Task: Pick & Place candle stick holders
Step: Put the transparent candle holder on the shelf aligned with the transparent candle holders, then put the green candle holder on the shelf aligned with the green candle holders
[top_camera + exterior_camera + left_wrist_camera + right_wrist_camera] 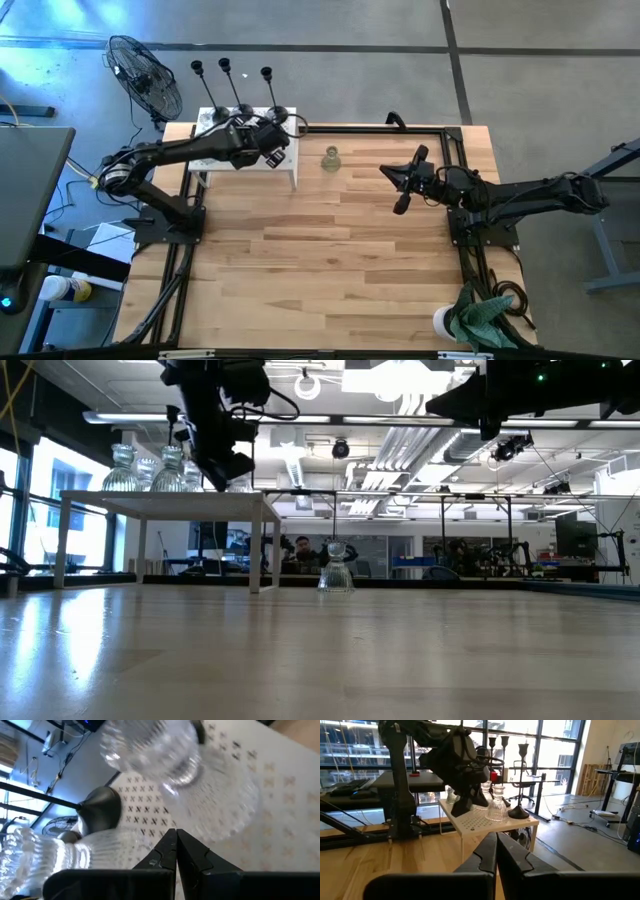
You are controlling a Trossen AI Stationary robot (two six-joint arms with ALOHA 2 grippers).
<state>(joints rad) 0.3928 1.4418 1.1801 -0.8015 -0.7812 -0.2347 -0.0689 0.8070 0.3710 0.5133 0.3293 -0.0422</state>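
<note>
The small white shelf (pixel 292 165) at the table's (pixel 330 270) far left carries the black holders (pixel 246 110) and glass holders (pixel 496 806), all upright, the black stems pointing straight up. One glass holder (pixel 331 158) stands alone, upright, on the table just right of the shelf. The left gripper (pixel 270 135) hangs over the shelf, fingers closed on nothing. The right gripper (pixel 404 190) hovers right of centre, fingers closed, empty.
</note>
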